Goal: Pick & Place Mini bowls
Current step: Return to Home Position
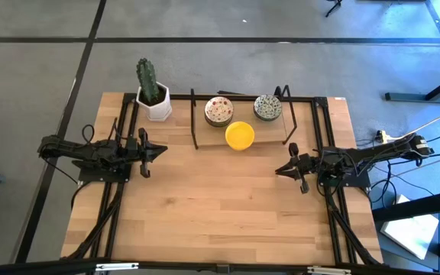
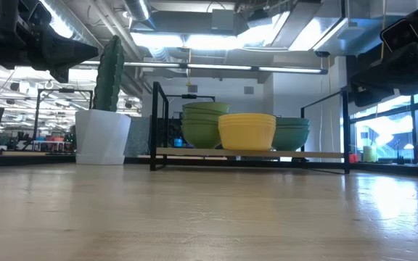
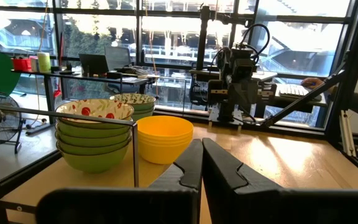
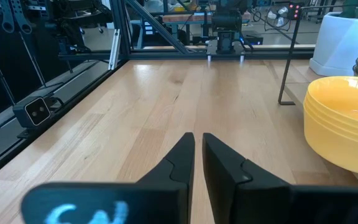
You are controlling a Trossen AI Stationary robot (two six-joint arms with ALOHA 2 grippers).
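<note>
Mini bowls [image 1: 239, 135] stacked on shelf [image 2: 194, 152] — left fingers [image 3: 188, 171], right fingers [image 4: 225, 171] closed.

Bright ceiling lights [image 2: 187, 40] overhead, backlit windows [image 3: 166, 37], soft sheen on tabletop [image 2: 383, 206]

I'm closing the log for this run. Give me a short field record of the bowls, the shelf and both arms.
shelf: black wire-frame shelf at the far side of the wooden table
red stack: white red-speckled bowls, back left on the shelf
green stack: white green-grey patterned bowls, back right
yellow stack: plain yellow bowls, front middle
left pincer: shut, empty, left of the shelf, apart from it
right pincer: shut, empty, on the right, apart
other: cactus in white hexagonal pot, left of the shelf
</note>
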